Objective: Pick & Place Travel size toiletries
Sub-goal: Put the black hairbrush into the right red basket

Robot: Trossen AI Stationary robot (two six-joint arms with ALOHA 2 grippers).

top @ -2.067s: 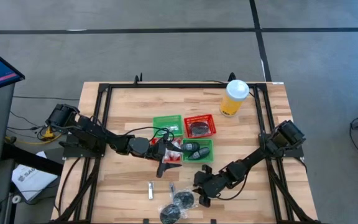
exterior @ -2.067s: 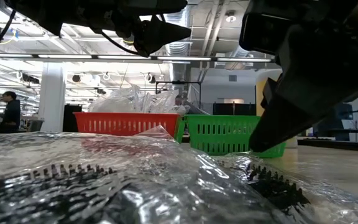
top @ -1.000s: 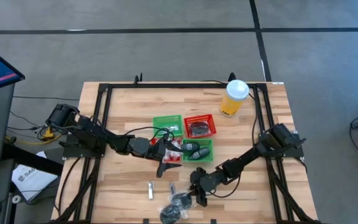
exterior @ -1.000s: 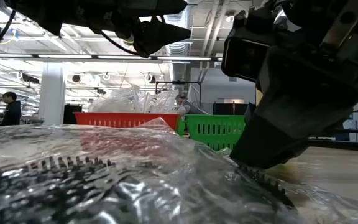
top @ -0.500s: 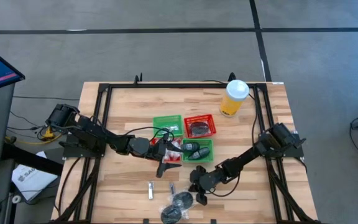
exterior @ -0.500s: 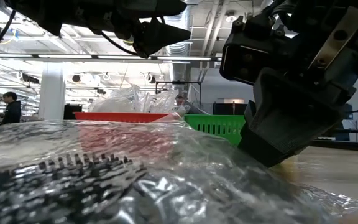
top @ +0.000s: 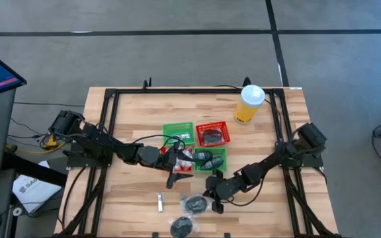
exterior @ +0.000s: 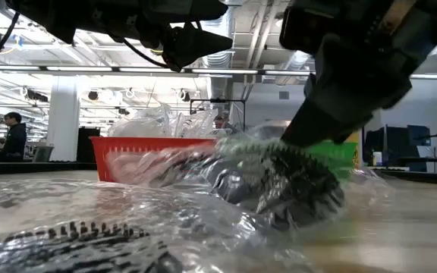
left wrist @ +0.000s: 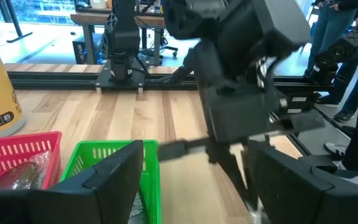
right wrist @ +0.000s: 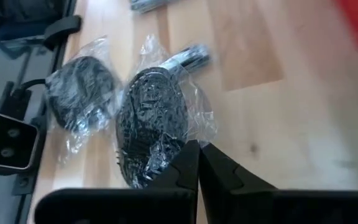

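A dark grey disc in clear wrap hangs from my right gripper just above the near middle of the table; the low view shows this disc raised. A second wrapped disc lies at the near edge, and a thin silvery tube lies to its left. My left gripper hovers open beside the near green basket, with nothing between its fingers. My right gripper pinches the clear wrap at the disc's edge between its two shut fingers. The fingers slant down from the table's right side. The disc hangs tilted below the fingertips, lifted off the wood, with loose wrap trailing under it.
A red basket and a second green basket stand in the middle of the table, each with items inside. A tall yellow cup stands at the far right. Black frame rails run along the table's sides.
My right gripper has risen and drawn back a little toward the far right, taking one wrapped disc with it. That disc, flat on the table before, is now lifted and tilted. The other disc stays where it lay.
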